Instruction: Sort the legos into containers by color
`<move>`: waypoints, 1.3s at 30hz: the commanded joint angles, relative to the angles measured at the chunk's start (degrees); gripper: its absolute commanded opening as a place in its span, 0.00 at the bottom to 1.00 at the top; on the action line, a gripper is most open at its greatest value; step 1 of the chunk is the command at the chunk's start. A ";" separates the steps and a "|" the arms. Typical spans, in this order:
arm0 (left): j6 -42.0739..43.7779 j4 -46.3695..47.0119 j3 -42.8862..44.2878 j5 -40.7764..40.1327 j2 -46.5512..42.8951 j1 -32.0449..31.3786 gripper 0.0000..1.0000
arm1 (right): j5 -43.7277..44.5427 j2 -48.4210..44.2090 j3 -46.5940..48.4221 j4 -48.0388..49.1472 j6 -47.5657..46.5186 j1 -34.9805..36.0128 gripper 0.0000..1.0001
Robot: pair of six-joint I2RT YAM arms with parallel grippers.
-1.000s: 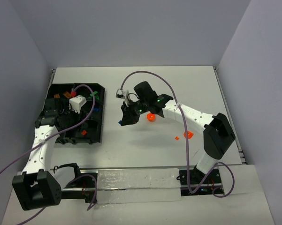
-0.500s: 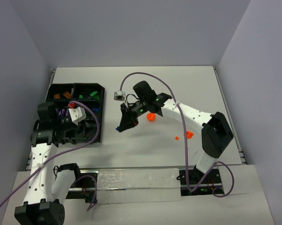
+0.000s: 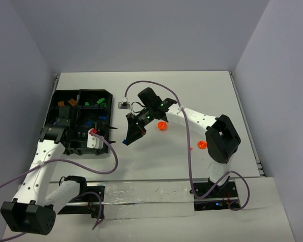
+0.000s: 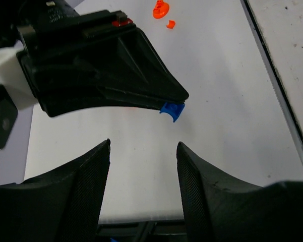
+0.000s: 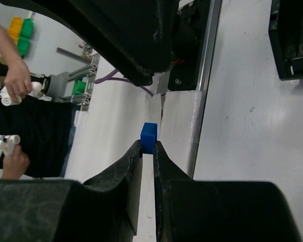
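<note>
My right gripper is shut on a small blue lego, which sticks out past its fingertips. It hangs just right of the black containers tray. From the tray's right edge my left gripper points at it, open, with nothing between its fingers. The left wrist view shows the blue lego at the tip of the right gripper, a little ahead of my left fingers. Green, orange and blue legos lie in separate compartments. Orange legos rest on the table.
A tiny orange piece lies beside the right arm's forearm. A metal rail with a clear strip runs along the near table edge between the arm bases. Walls close in the table on the left, back and right.
My right gripper has carried the blue lego left and nearer, toward the tray. My left arm has swung from over the tray's middle to its near right edge.
</note>
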 commanded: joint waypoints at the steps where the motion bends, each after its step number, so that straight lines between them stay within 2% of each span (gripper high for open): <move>1: 7.27 -1.91 4.04 -0.30 2.03 -3.17 0.60 | -3.63 0.22 2.83 -0.12 1.31 -0.37 0.00; 6: 9.62 -3.57 4.02 -1.71 2.93 -6.36 0.55 | -5.32 0.62 3.26 0.16 2.95 -0.46 0.00; 14: 10.05 -4.61 4.02 -2.80 3.36 -9.28 0.54 | -6.66 0.92 3.48 1.08 4.23 -0.46 0.00; 25: 7.33 -3.44 4.45 -2.29 3.87 -11.53 0.44 | -7.08 1.19 3.74 1.60 4.84 -0.38 0.00; 33: 5.61 -1.96 4.18 -2.40 3.96 -12.99 0.42 | -7.24 1.24 4.00 1.52 4.87 -0.46 0.00; 39: 2.74 -0.12 4.01 -2.55 3.87 -13.83 0.35 | -7.26 1.27 4.09 1.69 4.94 -0.46 0.00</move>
